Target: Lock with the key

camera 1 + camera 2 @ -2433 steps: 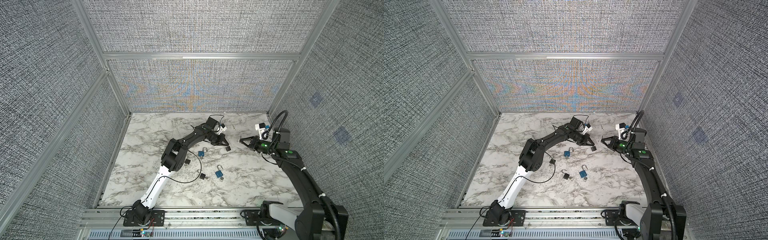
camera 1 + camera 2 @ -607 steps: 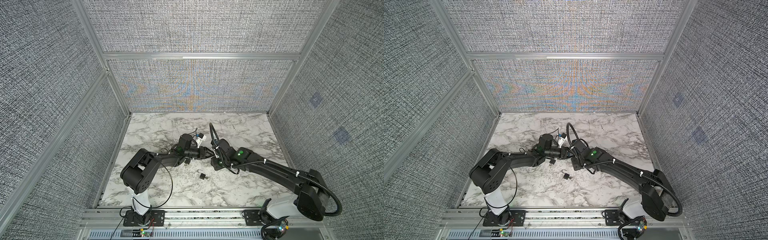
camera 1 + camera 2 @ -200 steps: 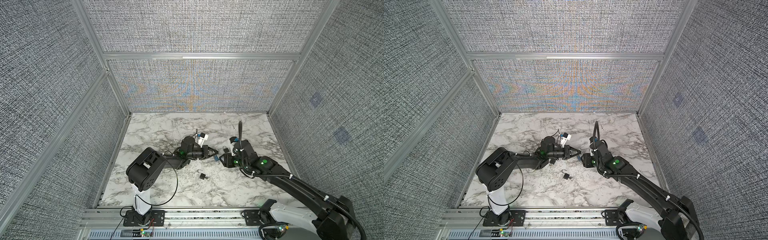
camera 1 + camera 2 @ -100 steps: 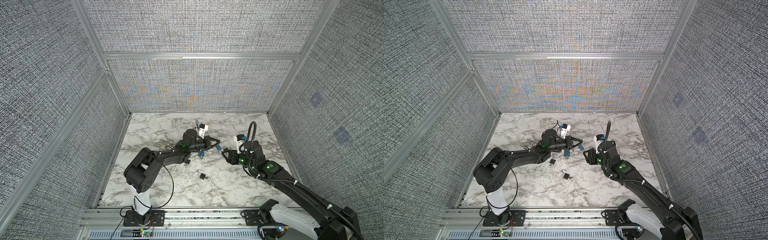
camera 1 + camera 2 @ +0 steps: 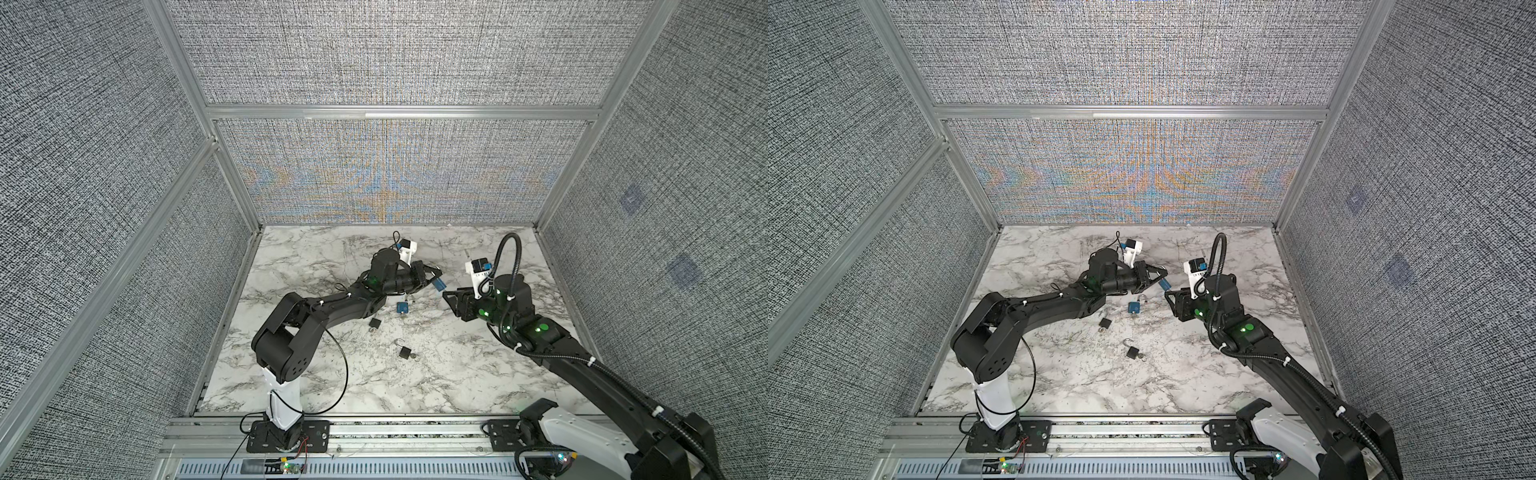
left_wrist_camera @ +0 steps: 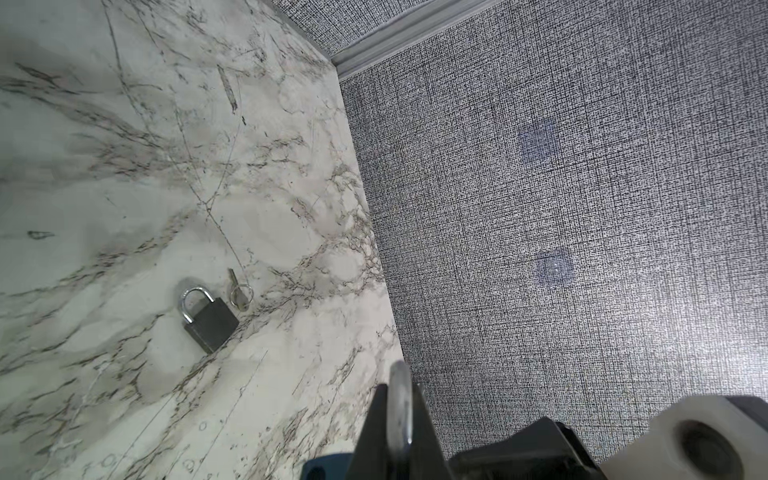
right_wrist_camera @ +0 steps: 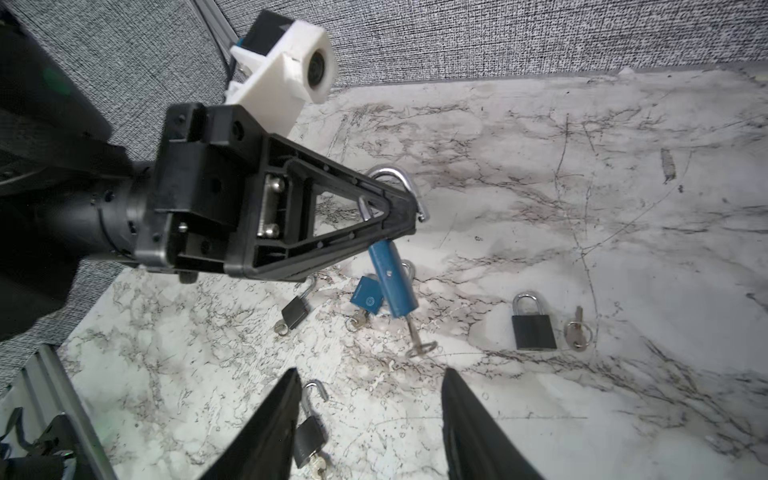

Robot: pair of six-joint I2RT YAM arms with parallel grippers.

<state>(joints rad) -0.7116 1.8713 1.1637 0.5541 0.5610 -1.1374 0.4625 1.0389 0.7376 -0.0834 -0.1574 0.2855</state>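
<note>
Nearest the camera, the open black padlock (image 5: 404, 352) sits on the marble top (image 5: 332, 374), on the near side of the loose blue padlock (image 5: 401, 308). A second black padlock (image 5: 375, 323) lies just beside that blue one, on the left arm's side. None of those three has budged since twelve seconds back.

The left gripper is the big change. A second ago the right one was nosed right up to the lifted lock. Now it's on the right-arm side of the loose blue padlock, jaws apart and holding nothing. Out that same way, the wrist views show a closed black padlock (image 7: 533, 326) with a spare key (image 7: 577, 330) just beside it.

The held blue padlock (image 7: 394, 278) was lying on the marble, nearer than the loose blue padlock, twelve seconds ago. Now it hangs in the air just beyond it. The left gripper (image 7: 409, 212) is clamped tight on its shackle (image 7: 392, 172), with the body dangling and the key (image 7: 415, 334) sticking out the bottom. Can't tell if the shackle is clicked home.
</note>
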